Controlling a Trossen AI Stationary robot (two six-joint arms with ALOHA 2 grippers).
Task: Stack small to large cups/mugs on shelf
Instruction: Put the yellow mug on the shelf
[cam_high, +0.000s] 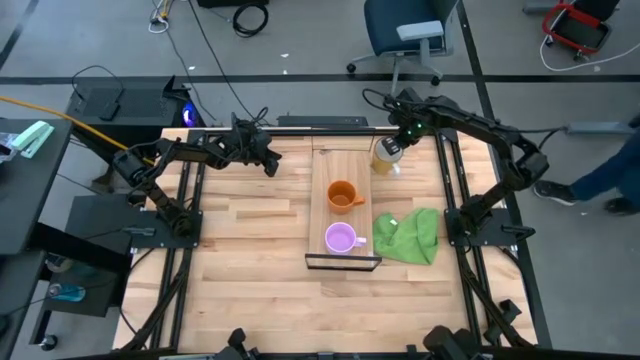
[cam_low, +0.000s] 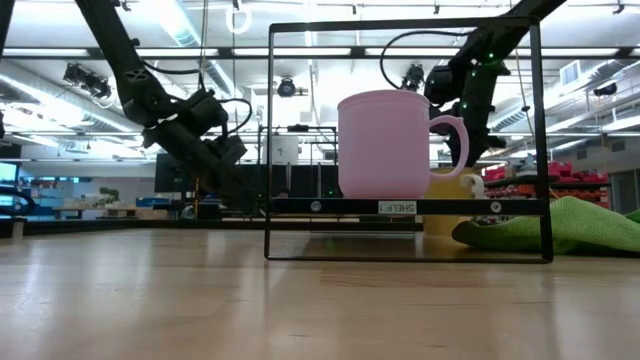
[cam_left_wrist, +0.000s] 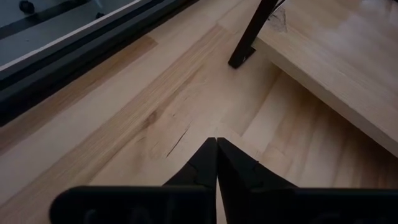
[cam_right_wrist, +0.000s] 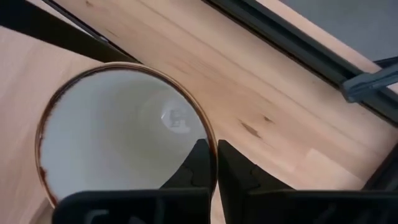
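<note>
The light-wood shelf (cam_high: 345, 170) lies in the middle of the table, with its black frame (cam_low: 540, 140) at the near end. The small purple mug (cam_high: 341, 238) stands on its near end, and also shows in the low view (cam_low: 385, 145). The orange mug (cam_high: 342, 195) stands upright at the shelf's middle. The pale cream mug (cam_high: 386, 155) with white inside (cam_right_wrist: 118, 137) stands just right of the shelf's far end. My right gripper (cam_right_wrist: 216, 144) is shut on its rim. My left gripper (cam_high: 270, 160) is shut and empty over the table, left of the shelf's far end. My right gripper holds the cream mug by its rim (cam_right_wrist: 211, 134), with one finger (cam_right_wrist: 198, 165) inside the mug and the other finger (cam_right_wrist: 235, 168) outside its wall. The fingers come from above, pointing down. The mug is upright; I cannot tell whether its base is on the table.
A green cloth (cam_high: 407, 235) lies bunched on the table right of the shelf's near end. The shelf's far leg (cam_left_wrist: 245, 37) stands close in front of my left gripper. Bare tabletop (cam_high: 250, 260) lies left of the shelf and along the near edge.
</note>
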